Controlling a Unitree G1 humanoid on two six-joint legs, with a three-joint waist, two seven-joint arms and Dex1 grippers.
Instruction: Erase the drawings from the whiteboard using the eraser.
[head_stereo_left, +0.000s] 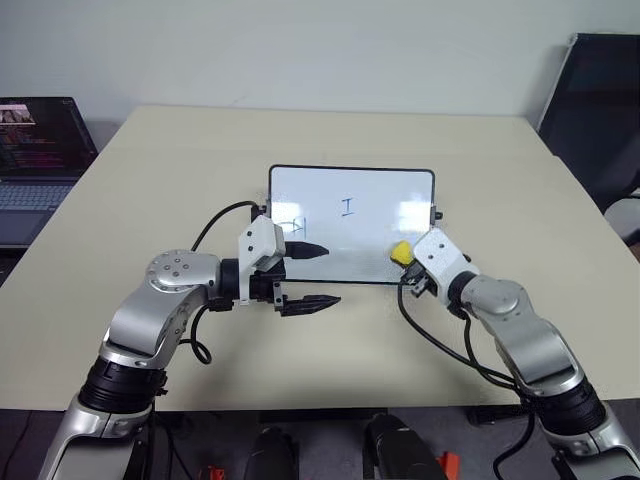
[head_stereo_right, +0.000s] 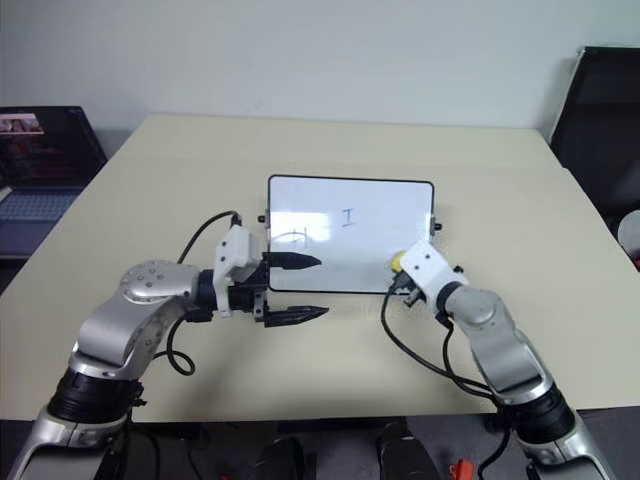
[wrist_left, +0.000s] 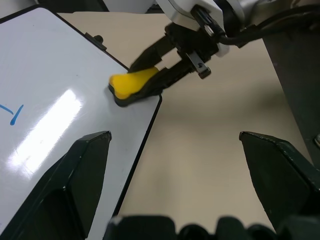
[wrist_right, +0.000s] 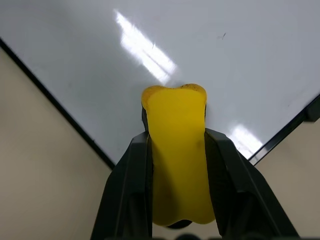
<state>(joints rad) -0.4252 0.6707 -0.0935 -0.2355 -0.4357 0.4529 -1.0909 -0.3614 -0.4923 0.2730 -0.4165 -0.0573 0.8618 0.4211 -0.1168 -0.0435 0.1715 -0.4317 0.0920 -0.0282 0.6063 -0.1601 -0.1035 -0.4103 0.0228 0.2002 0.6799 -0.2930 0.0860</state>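
From the head camera you see the whiteboard (head_stereo_left: 352, 225) propped up near the middle of the beige table (head_stereo_left: 300, 140), with blue drawings (head_stereo_left: 295, 226) on its left part and a single "I" mark (head_stereo_left: 347, 207) further toward the centre. Your right gripper (head_stereo_left: 405, 258) sits at the board's near right corner, its fingers clamped on the yellow eraser (head_stereo_left: 400, 250), which rests at the board's edge. Your left gripper (head_stereo_left: 310, 275) hangs at the board's near left corner with its two black fingers spread wide, one over the board surface and one over the table just in front of it, holding nothing. A laptop (head_stereo_left: 40, 150) stands off the table's far left side and a dark chair (head_stereo_left: 595, 110) at the far right. From the left wrist you see the eraser (wrist_left: 134, 84) pressed onto the board's corner, pinched by the other arm's fingers (wrist_left: 165, 80), and a short blue stroke (wrist_left: 15, 114) on the white surface; this arm's own fingers stand far apart and empty. From the right wrist you see the eraser (wrist_right: 177, 150) squeezed between both black fingers (wrist_right: 130, 190), its tip over the board (wrist_right: 200, 45) near the black frame.
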